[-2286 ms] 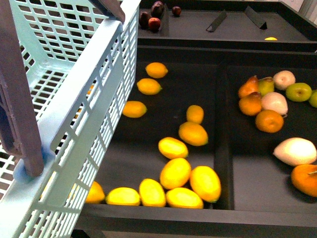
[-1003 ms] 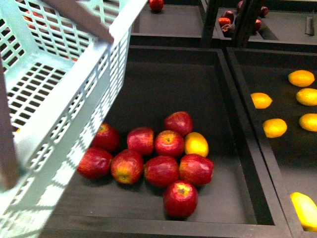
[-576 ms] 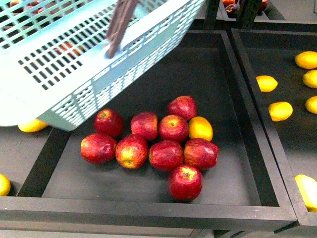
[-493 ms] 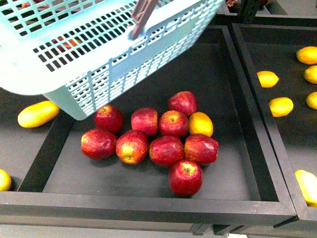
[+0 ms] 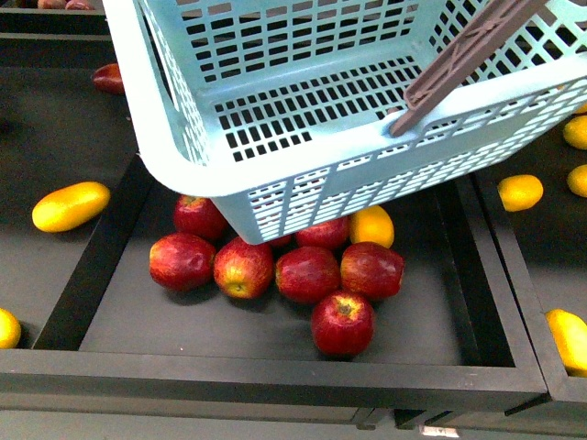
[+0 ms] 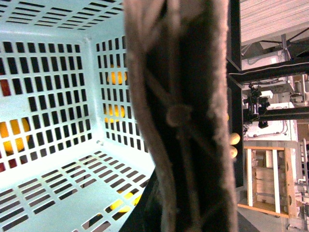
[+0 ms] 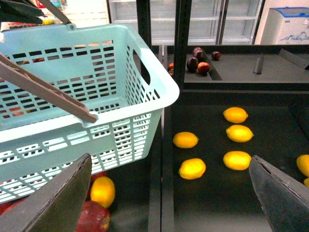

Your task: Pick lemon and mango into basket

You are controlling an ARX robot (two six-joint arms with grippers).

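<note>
The light turquoise basket (image 5: 303,110) hangs tilted over the middle tray, its brown handle (image 5: 468,55) rising to the upper right. In the left wrist view the handle (image 6: 183,116) fills the middle, with my left gripper shut on it and its fingers hidden; the slotted floor (image 6: 53,193) is bare. A long yellow mango (image 5: 71,205) lies in the left tray and another (image 5: 569,339) at the right edge. Lemons (image 5: 520,192) lie in the right tray. My right gripper (image 7: 171,198) is open above those lemons (image 7: 192,168), beside the basket (image 7: 96,121).
Several red apples (image 5: 307,273) and one yellow fruit (image 5: 371,226) lie in the black middle tray (image 5: 275,362), partly under the basket. Raised black dividers (image 5: 500,266) separate the trays. Dark fruit (image 7: 198,63) sits on a rear shelf.
The view has swung from the lemon tray to the apple tray. The basket has moved from the left across to the right and now covers the rear apples.
</note>
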